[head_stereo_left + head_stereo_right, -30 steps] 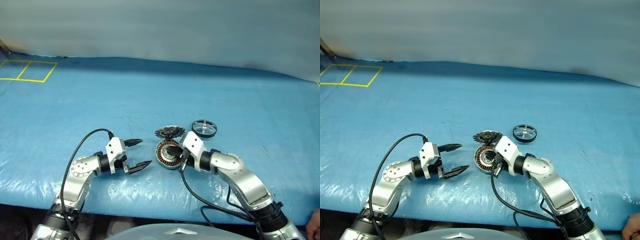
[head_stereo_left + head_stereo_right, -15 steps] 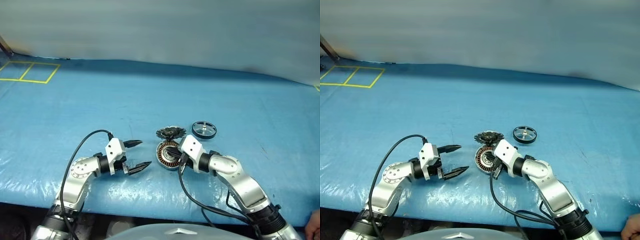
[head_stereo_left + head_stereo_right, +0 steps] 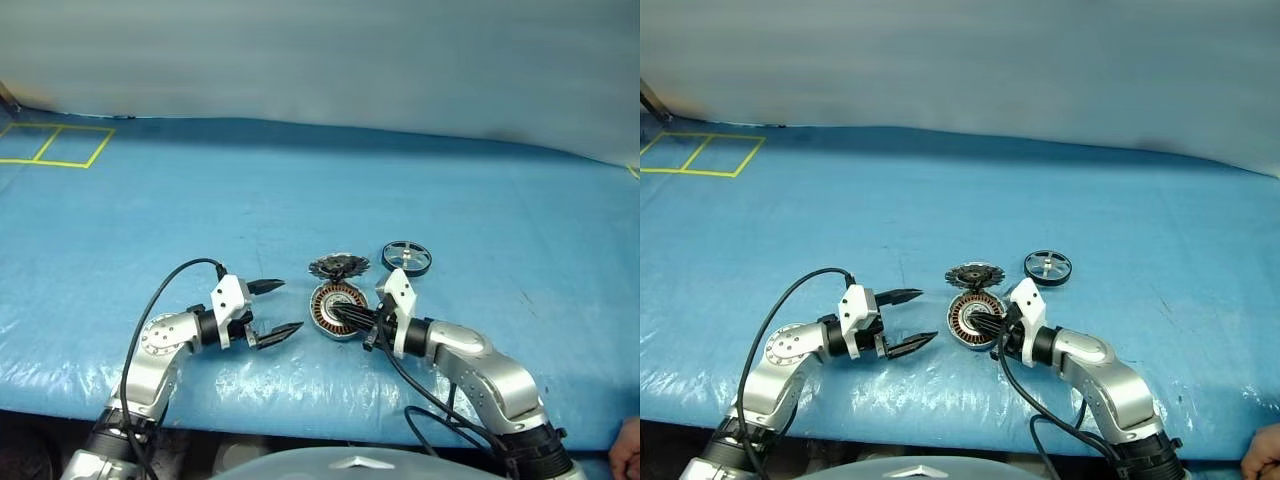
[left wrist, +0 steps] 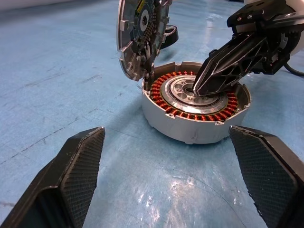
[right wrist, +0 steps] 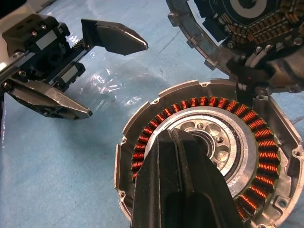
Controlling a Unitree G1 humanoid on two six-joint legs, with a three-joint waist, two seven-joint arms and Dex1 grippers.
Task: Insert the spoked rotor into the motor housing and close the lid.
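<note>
The motor housing [image 3: 330, 298] lies on the blue sheet with its copper windings [image 5: 259, 142] and silver hub showing. Its hinged lid [image 3: 339, 266] stands open at the far side, toothed face toward me. Behind and to the right lies the spoked rotor [image 3: 407, 257], flat on the sheet. My right gripper [image 3: 336, 314] is shut with nothing between its fingers, and its tips rest over the hub [image 4: 183, 91]. To the left of the housing my left gripper [image 3: 290, 306] hangs open and empty, a short gap from the can.
Blue plastic sheeting [image 3: 300, 190] covers the whole table. Yellow taped squares [image 3: 55, 143] mark its far left corner. The table's front edge runs just below my arms. A person's hand [image 3: 628, 455] shows at the lower right corner.
My right wrist has rolled and the forearm has dropped lower, while the shut tips stay over the housing's hub. The left arm has not moved.
</note>
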